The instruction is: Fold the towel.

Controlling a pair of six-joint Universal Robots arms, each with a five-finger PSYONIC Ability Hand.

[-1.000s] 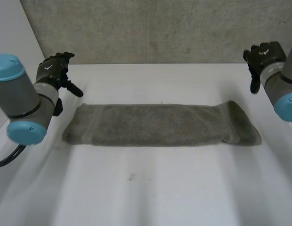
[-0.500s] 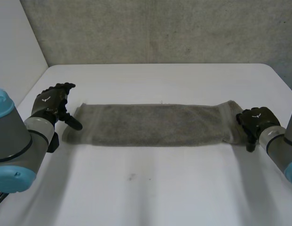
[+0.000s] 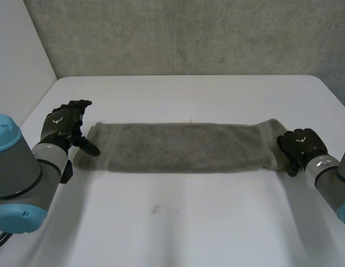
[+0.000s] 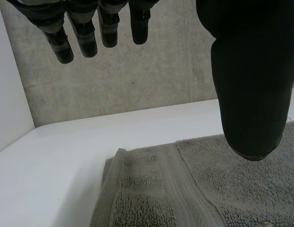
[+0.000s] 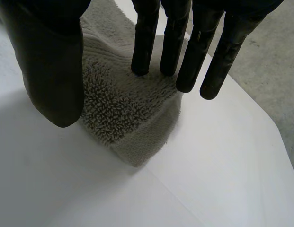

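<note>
Judging from the shape of the towel (image 3: 178, 147), the lengthwise fold is complete. It lies as a long, narrow band across the middle of the table (image 3: 189, 222). The crosswise fold, end over end, is not yet done.

The left robot hand (image 3: 64, 122) is positioned at the towel's left end. Its fingers (image 4: 85, 38) are straight and set apart from the thumb, which hangs over the terry surface. It holds nothing.

The right robot hand (image 3: 299, 146) is positioned at the right end. Its straight fingers (image 5: 144, 42) and thumb stand apart, straddling one corner without clamping it.

The towel is grey-brown terry with a flat woven stripe (image 4: 184, 179) near the left end. The left end lies flat. The right end is bunched and stands slightly raised.
</note>
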